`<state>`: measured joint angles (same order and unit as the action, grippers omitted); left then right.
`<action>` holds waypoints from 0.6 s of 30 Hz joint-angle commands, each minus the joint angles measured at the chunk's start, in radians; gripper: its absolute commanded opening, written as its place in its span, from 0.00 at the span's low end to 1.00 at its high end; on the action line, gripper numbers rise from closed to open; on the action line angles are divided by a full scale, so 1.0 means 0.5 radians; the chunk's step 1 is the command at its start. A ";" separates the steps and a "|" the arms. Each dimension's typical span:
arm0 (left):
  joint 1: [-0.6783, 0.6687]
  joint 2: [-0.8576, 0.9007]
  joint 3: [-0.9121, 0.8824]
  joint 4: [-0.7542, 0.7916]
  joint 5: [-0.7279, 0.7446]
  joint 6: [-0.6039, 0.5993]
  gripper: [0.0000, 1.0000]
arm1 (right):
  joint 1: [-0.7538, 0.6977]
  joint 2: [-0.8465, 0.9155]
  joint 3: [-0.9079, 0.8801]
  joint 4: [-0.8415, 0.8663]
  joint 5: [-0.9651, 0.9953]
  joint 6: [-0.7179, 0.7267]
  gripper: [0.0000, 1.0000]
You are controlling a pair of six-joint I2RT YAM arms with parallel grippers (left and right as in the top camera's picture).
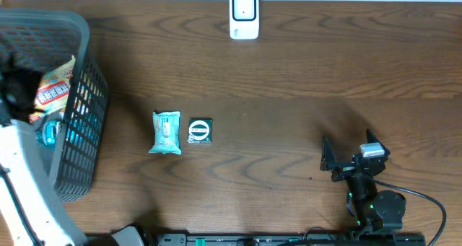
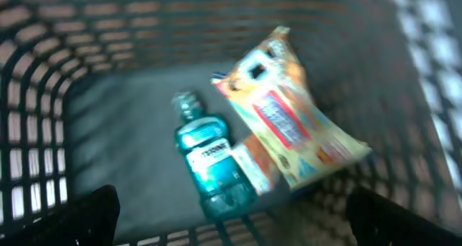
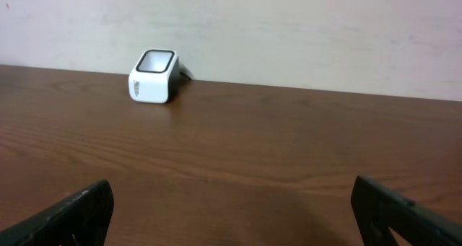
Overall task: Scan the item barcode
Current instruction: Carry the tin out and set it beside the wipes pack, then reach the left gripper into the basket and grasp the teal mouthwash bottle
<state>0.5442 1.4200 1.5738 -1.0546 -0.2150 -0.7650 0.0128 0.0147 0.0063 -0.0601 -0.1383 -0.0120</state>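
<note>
Left arm (image 1: pixel 16 156) high over basket (image 1: pixel 81 130), jaws wide apart; right arm (image 1: pixel 364 170) low, jaws likewise.

Even indoor light; left wrist view motion-blurred.

Looks like a mock shop checkout set up in a robotics lab rather than a real store tbh: a white countertop barcode scanner (image 1: pixel 244 15) sits at the far edge of a dark wood-grain table (image 1: pixel 289 73), and a grey plastic shopping basket (image 1: pixel 86 109) on the left holds a teal mouthwash bottle (image 2: pixel 209 163) and an orange snack bag (image 2: pixel 289 123). A teal packet (image 1: pixel 166 133) and a small dark packet (image 1: pixel 199 130) lie mid-table like goods at a till. The lab vibe comes from the bare pale wall (image 3: pixel 289 29) and the robot arms at the near edge, a white arm (image 1: pixel 22 181) on the left and a black arm (image 1: pixel 368 192) on the right.
</note>
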 commanded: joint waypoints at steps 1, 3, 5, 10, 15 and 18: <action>0.139 0.140 -0.060 -0.017 0.211 -0.173 0.98 | 0.019 -0.016 -0.002 -0.008 0.002 -0.008 0.99; 0.175 0.254 -0.068 -0.016 0.216 -0.172 0.98 | 0.019 -0.016 -0.002 -0.008 0.003 -0.008 0.99; 0.175 0.372 -0.068 -0.031 0.221 -0.171 0.98 | 0.019 -0.016 -0.002 -0.008 0.003 -0.008 0.99; 0.182 0.679 -0.068 -0.136 0.200 -0.333 0.98 | 0.019 -0.016 -0.002 -0.008 0.003 -0.008 0.99; 0.198 0.958 -0.068 -0.148 0.202 -0.538 0.98 | 0.019 -0.016 -0.002 -0.008 0.003 -0.008 0.99; 0.198 1.073 -0.068 -0.117 0.192 -0.537 0.98 | 0.019 -0.016 -0.002 -0.008 0.003 -0.008 0.99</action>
<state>0.6380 1.9190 1.5440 -1.1160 -0.1097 -0.9852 0.0128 0.0147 0.0063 -0.0601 -0.1379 -0.0120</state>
